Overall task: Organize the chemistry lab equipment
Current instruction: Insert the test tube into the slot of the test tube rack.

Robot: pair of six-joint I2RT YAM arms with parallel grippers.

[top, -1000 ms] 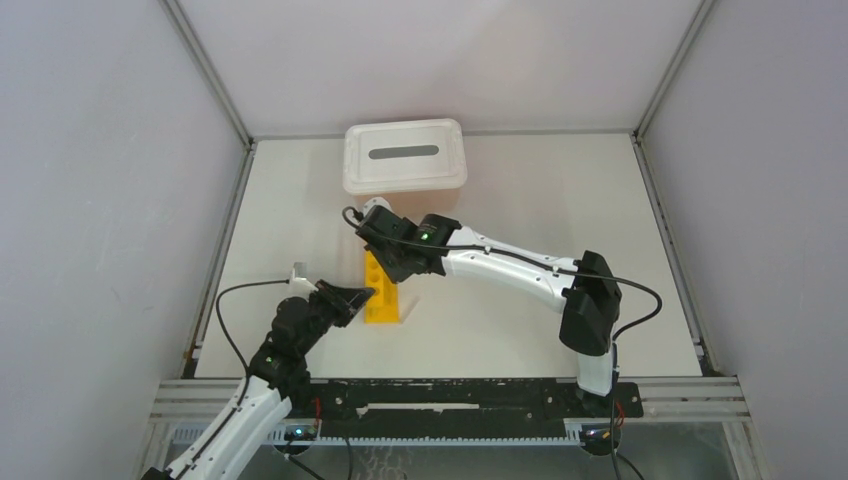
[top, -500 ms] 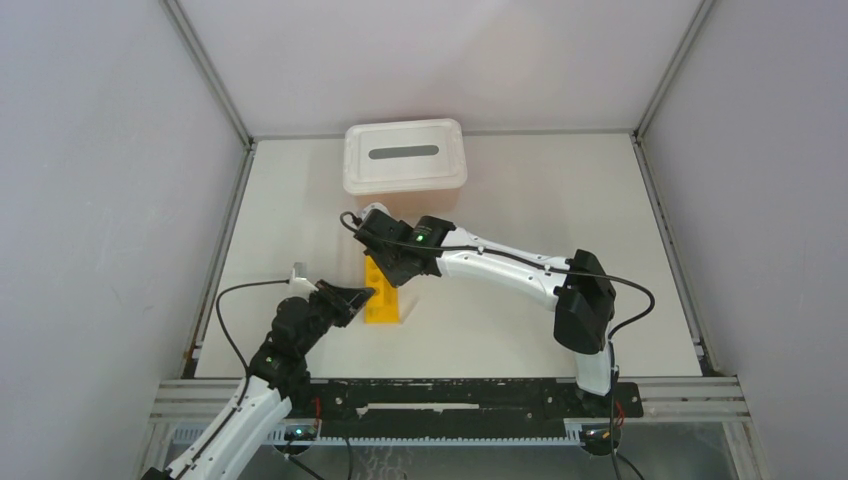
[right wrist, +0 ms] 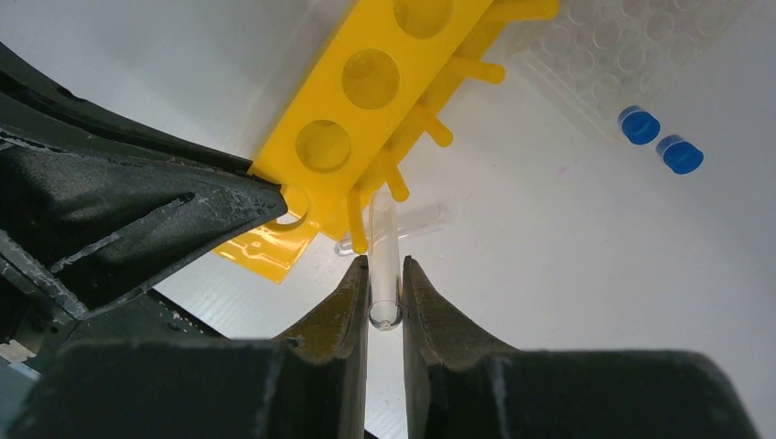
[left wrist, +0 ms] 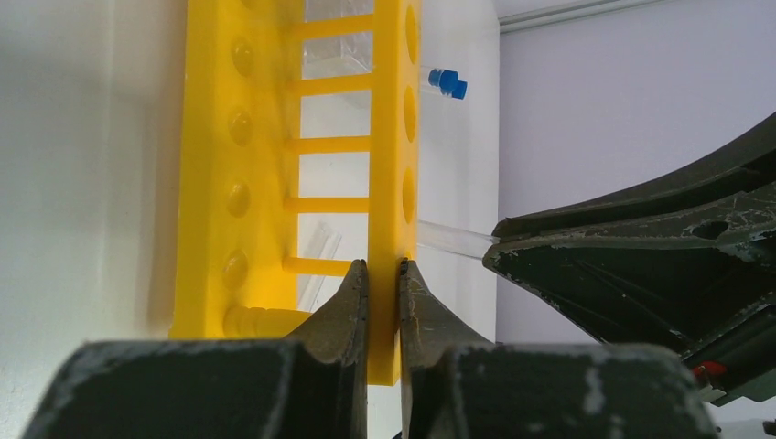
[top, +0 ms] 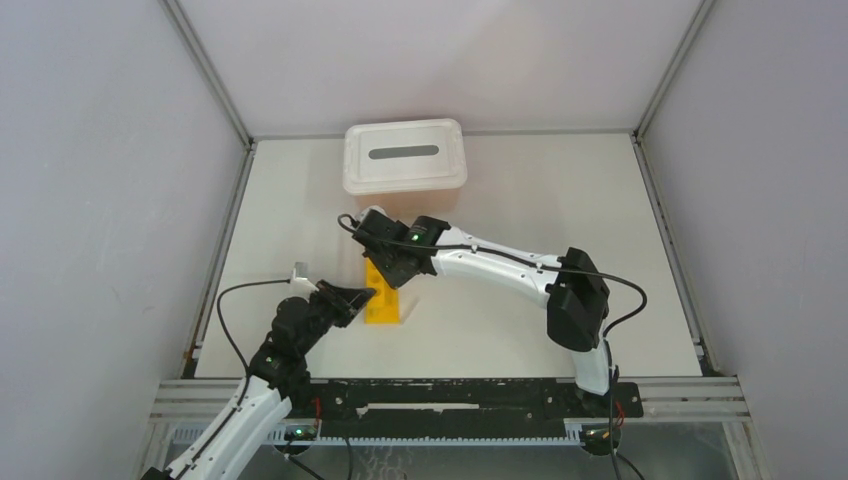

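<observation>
The yellow rack point(top: 381, 297) lies on the counter point(top: 520, 200) left of the middle, its long side running near to far, between the two arms. Its top plate with round holes point(right wrist: 375, 80) stands above a lower plate, joined by thin yellow pegs.

The left pincer point(left wrist: 382, 274) is clamped on the near end of that top plate, one finger point(left wrist: 343, 306) on each face, jaws narrow with only the plate's thickness between them.

The right pincer point(right wrist: 385, 291) comes in from the far right and holds a clear tube point(right wrist: 382, 238) by its open end, jaws narrow around the glass. The tube's other end reaches the rack at the end that the left pincer holds, just beside the pegs. Whether its tip is inside a hole I cannot tell.

A second clear tube point(right wrist: 416, 222) lies flat on the counter just beside the rack, partly under the held one in the right wrist view.

To the right of the rack lies a clear gridded rack point(right wrist: 622, 46), close to it. Two blue-capped tubes point(right wrist: 661, 139) lie side by side near the gridded rack's edge, caps nearly touching.

At the far edge of the counter, well apart from all this, stands the bin point(top: 405, 178) with a white slotted lid point(top: 404, 152).
</observation>
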